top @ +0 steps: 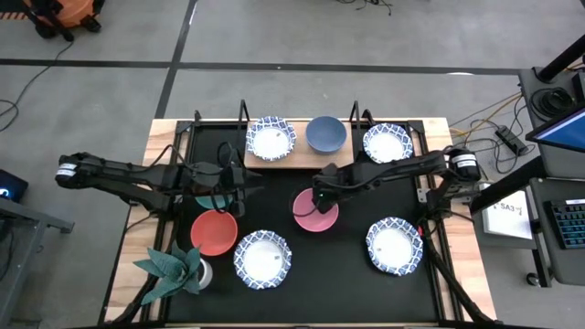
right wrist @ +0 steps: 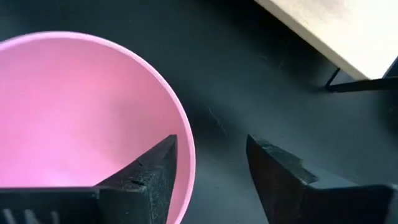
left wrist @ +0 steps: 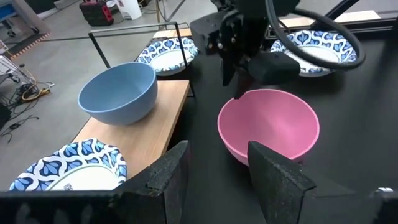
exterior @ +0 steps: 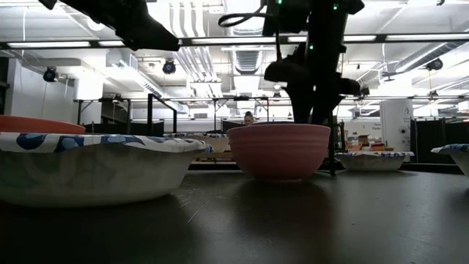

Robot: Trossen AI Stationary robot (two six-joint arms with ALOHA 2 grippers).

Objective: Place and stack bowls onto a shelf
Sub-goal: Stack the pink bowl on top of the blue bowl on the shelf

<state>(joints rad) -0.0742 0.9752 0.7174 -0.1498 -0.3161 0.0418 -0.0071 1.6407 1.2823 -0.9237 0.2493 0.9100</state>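
1. The right gripper [right wrist: 208,177] hangs over the far rim of the pink bowl [right wrist: 74,118], fingers apart and holding nothing: one finger sits inside the rim, the other outside over the black tabletop [right wrist: 249,93]. The step in hand looks like pinching that rim. To do it well, lower until both pads straddle the wall, then close squarely so the bowl does not tip or skid.
2. The pink bowl [top: 315,210] stands upright near the table's middle, just in front of the shelf [top: 274,161]. The lift should go straight up before moving back, since the shelf's wood edge and thin black uprights are close behind it.
3. The left gripper [left wrist: 214,168] waits beside the bowl, fingers open and empty. In the high view a green bowl [top: 207,200] seems to lie under that arm, though it is mostly hidden.
4. On the shelf stand a patterned bowl [top: 271,138] and the blue bowl [top: 325,133], with another patterned bowl [top: 387,143] on the tabletop to the right. I judge no bare board remains, so the pink bowl must be nested, the blue one being the likeliest seat.
5. The red bowl [top: 214,232] and two patterned bowls [top: 263,258] [top: 395,245] lie on the table's front half, clear of the path.
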